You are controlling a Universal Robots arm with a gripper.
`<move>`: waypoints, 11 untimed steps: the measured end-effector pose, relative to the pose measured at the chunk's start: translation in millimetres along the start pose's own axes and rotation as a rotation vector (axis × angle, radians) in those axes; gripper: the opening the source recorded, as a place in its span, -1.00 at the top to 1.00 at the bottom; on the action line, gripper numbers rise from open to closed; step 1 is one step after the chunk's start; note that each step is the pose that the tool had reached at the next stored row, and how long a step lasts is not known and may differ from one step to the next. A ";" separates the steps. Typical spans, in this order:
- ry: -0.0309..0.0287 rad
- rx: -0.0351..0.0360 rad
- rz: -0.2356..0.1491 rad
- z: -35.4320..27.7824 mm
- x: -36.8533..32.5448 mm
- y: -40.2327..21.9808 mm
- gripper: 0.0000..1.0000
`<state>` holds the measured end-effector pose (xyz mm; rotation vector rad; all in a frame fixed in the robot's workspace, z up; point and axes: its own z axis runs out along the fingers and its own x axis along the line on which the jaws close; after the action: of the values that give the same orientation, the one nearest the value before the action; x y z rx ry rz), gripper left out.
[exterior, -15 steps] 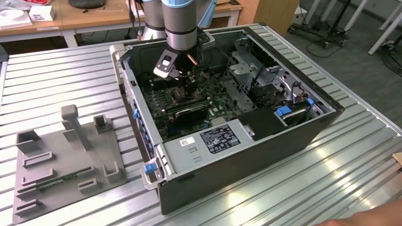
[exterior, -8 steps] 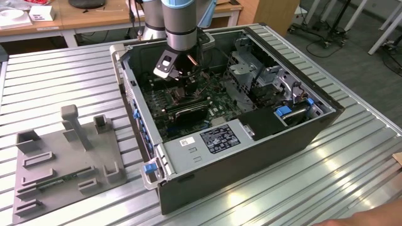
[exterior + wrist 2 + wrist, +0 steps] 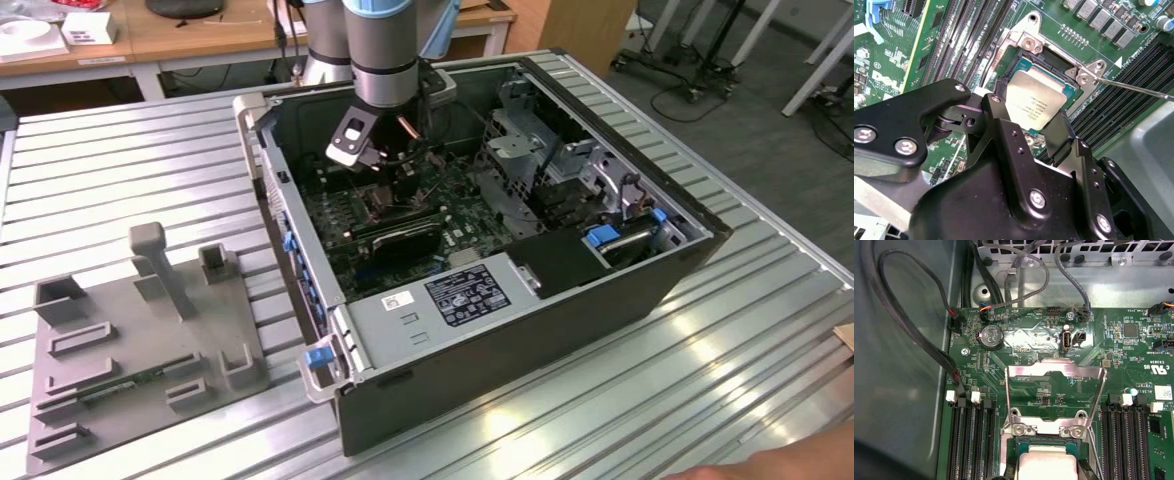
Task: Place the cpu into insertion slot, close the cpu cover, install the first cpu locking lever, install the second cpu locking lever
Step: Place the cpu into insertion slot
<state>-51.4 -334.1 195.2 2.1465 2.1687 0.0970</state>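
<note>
Placement of the small, flat, silver-topped cpu into the square metal-rimmed insertion slot.
The black two-fingered gripper pinches the chip by opposite edges, at the socket, on the green motherboard inside the open dark computer case; the thin silvery cpu cover stands swung open. Seating likely calls for a level, square chip.

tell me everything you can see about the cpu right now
The cpu is a small flat square chip with a silvery-grey metal top bearing dark print, over a green base showing as a thin border. It sits in the insertion slot, or just above it, with the cpu cover open. The gripper is shut on it, black fingers against two opposite edges.
</note>
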 end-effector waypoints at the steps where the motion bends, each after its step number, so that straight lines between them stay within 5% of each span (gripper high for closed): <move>1: 0.0000 0.0000 0.000 0.0 0.0 0.0 -0.08; 11: 0.0002 -0.0002 0.000 1.5 0.0 -0.2 -0.08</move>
<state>-51.4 -334.1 193.7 2.1465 2.1687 0.0974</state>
